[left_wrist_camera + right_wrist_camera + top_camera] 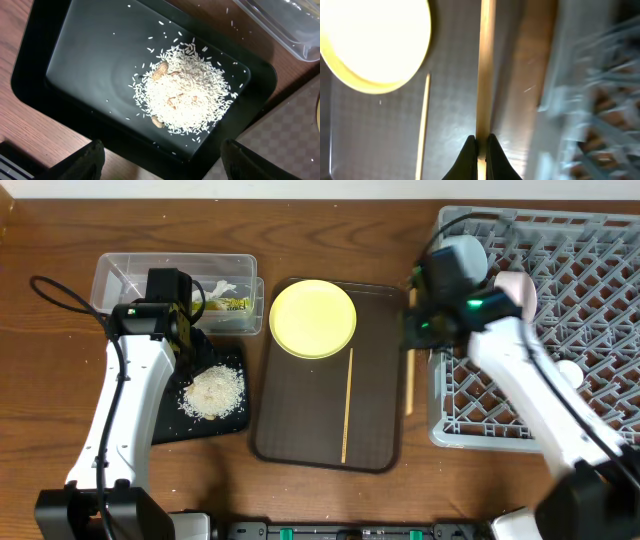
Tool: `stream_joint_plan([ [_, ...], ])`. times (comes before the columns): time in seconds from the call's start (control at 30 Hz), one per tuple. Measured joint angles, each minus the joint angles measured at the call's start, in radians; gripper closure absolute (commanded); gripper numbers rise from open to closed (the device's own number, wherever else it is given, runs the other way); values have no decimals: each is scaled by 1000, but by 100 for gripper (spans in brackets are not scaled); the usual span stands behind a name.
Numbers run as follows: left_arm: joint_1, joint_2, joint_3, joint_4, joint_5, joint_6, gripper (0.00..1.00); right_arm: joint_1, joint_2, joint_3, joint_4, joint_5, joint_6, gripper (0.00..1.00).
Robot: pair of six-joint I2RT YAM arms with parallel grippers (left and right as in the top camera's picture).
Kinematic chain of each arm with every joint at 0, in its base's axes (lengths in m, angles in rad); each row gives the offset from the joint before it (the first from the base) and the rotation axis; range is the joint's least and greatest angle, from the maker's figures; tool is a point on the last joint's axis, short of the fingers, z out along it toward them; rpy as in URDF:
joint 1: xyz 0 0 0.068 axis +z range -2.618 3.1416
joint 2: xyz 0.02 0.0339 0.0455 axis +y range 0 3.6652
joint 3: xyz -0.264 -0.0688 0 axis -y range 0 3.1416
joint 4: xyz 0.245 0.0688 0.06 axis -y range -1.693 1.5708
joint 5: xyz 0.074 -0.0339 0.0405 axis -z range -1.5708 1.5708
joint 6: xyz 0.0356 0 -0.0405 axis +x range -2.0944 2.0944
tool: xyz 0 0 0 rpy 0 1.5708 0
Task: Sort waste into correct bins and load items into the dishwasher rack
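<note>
Beside the rack point(600, 330), right gripper point(481, 145) pinches a chopstick point(486, 65) — left gripper point(162, 160) gapes above the rice point(187, 90).

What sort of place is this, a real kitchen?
Probably a robot test bench staged as a dish-clearing station, not a real kitchen: two white robot arms over a brown wooden table, a square grey plastic dishwasher rack, and a round yellow plate on a dark brown serving tray.

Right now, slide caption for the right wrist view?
Right tool shut on a chopstick, between plate and rack.
</note>
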Motion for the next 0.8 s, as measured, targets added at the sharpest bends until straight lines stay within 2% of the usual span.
stream_joint_plan([
  [0.27,0,0,0,0,0,0,23,-140,-19,4,-44,23,-108,99],
  [0.8,0,0,0,0,0,0,23,-178,-7,4,-59,10,-161,99],
])
